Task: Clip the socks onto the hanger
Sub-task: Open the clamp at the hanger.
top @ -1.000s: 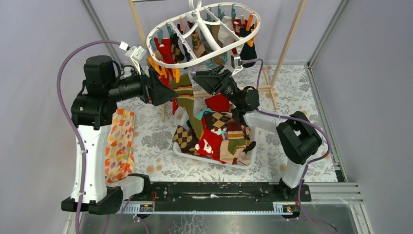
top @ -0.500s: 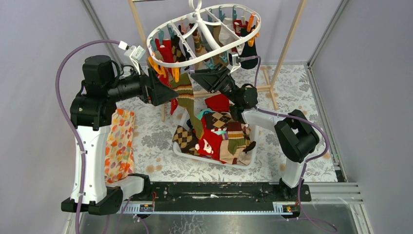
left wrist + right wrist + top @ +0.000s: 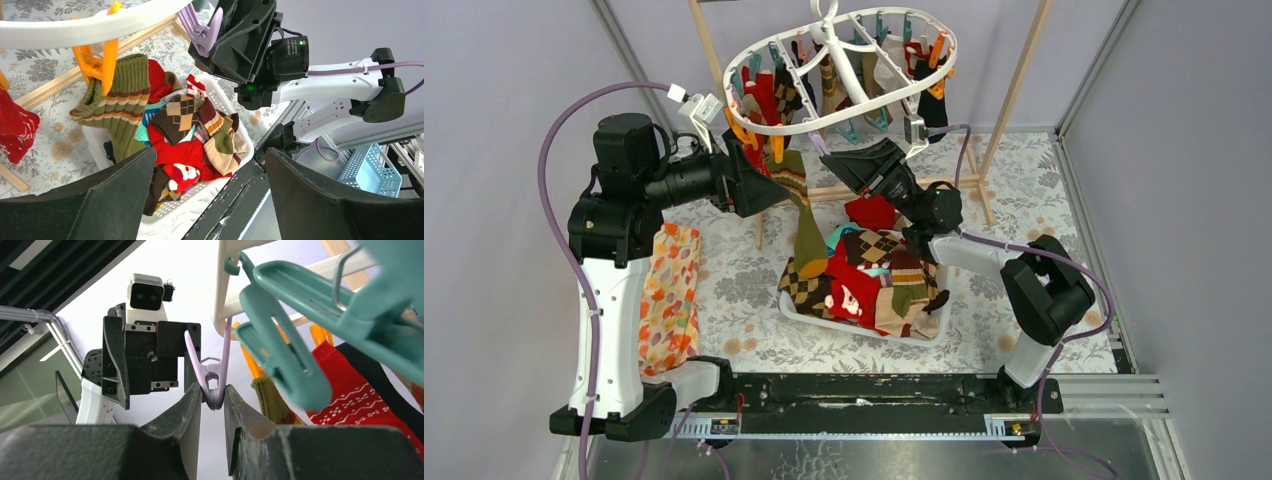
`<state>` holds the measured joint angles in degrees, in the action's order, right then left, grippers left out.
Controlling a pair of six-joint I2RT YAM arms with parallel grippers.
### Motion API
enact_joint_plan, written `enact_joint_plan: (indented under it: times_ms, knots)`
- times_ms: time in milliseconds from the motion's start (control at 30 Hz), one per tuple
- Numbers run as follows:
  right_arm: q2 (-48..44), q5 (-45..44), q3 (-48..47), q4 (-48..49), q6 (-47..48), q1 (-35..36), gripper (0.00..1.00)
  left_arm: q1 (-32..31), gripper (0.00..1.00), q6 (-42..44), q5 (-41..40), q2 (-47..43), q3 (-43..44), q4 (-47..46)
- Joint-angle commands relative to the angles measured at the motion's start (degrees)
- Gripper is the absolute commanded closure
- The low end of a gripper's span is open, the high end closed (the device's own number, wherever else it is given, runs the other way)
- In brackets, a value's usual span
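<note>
Downward hanging olive sock (image 3: 122,107), cuff up

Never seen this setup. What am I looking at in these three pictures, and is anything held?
Two robot arms stand at a table's near edge. The wide picture looks down from above and behind them; the other two come from cameras on each wrist. A white hanger with clips hangs overhead, several socks pinned to it. Below, a white basket holds more socks, and an orange flowered cloth lies beside the left arm. The right gripper pinches a lilac clip on the hanger. The left gripper is open and empty, near a striped olive sock hanging from an orange clip.
</note>
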<state>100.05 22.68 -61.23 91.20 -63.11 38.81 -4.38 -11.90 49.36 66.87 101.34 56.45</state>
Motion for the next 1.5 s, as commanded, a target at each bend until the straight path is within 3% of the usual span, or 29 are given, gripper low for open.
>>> enact_joint_plan:
  times_ms: [0,167,533,1467]
  knots:
    - [-2.1,-3.7,0.1,7.3,4.0,2.2,0.87,0.3,0.13,-1.4,0.3,-0.3,1.3,-1.2]
    - [0.3,-5.1,-1.8,7.3,4.5,5.0,0.90,0.3,0.13,-5.4,0.5,-0.6,-0.6,-5.7]
    - [3.9,-6.8,-6.4,7.3,3.3,9.9,0.90,0.3,0.14,-20.1,3.2,1.1,-7.1,-26.6]
    - [5.2,-5.2,-8.2,7.2,-2.7,10.9,0.92,0.3,0.30,-28.1,3.6,6.5,-12.5,-43.2]
